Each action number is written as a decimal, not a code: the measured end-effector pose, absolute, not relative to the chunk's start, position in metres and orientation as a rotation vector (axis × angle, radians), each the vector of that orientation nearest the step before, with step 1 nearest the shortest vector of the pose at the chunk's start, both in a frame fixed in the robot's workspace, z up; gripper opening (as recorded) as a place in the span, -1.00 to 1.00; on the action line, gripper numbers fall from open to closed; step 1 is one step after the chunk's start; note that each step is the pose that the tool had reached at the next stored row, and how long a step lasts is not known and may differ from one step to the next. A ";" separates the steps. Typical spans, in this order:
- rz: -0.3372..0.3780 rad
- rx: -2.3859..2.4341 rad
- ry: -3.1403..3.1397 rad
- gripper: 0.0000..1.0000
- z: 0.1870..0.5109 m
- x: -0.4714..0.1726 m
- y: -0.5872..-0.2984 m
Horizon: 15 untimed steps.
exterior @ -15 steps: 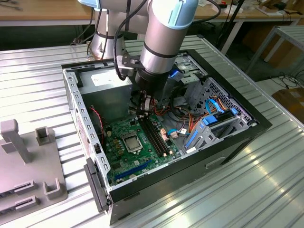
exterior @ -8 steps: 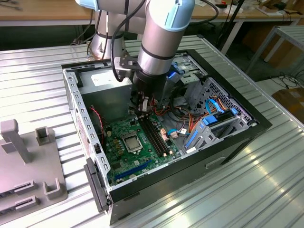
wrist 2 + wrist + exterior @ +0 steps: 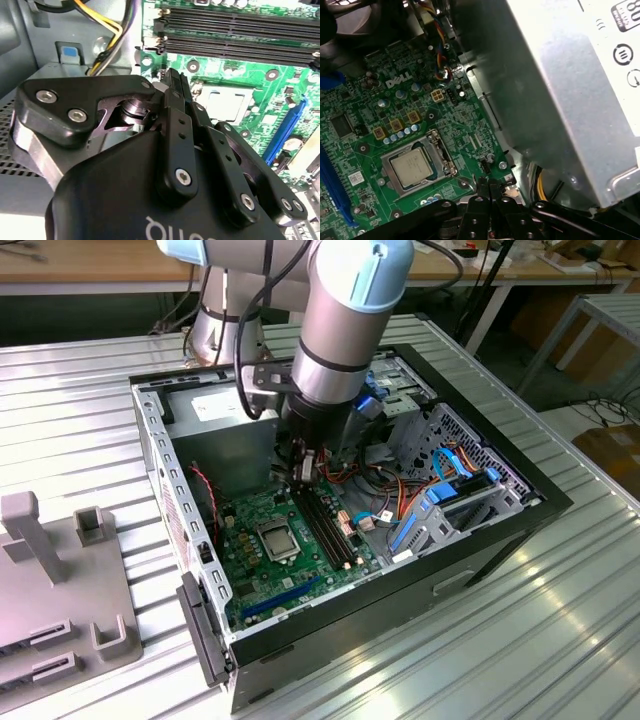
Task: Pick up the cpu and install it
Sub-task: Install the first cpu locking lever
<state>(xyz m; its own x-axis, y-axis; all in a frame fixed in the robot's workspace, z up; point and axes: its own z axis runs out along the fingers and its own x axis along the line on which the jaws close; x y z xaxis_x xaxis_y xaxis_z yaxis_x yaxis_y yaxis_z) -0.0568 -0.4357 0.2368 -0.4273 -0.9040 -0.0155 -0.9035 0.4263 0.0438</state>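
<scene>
Gripper [image 3: 487,187]: fingers nearly closed, with a small gap left; most likely something thin is held between them. It hangs inside the open computer case [image 3: 500,530], above the motherboard [image 3: 290,560] edge nearest the power supply [image 3: 580,100].
CPU [image 3: 411,166]: lies flat in its socket on the motherboard, metal top up, framed by the silver retaining bracket [image 3: 437,155]. In the exterior view it sits beside the long black memory slots [image 3: 328,525].
Relation: the fingertips are near the socket but apart from the chip, offset toward the power supply side.
Task status: judged from the seated chip, placement appears done; whether the bracket is latched cannot be told.
Technique: keep the fingers vertical and clear of the loose coloured cables [image 3: 440,45] and the socket lever. Any press on the chip should be light and square, since a tilted chip can bend socket contacts.
Markings: white lettering is printed on the board and certification symbols on the power supply label; the chip's top carries faint print too small to make out.
</scene>
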 end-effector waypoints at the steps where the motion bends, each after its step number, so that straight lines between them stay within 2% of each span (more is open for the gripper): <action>1: -0.071 1.677 -2.644 -0.70 0.237 -0.057 -0.437; 15: -0.071 1.712 -2.620 -0.70 0.239 -0.059 -0.445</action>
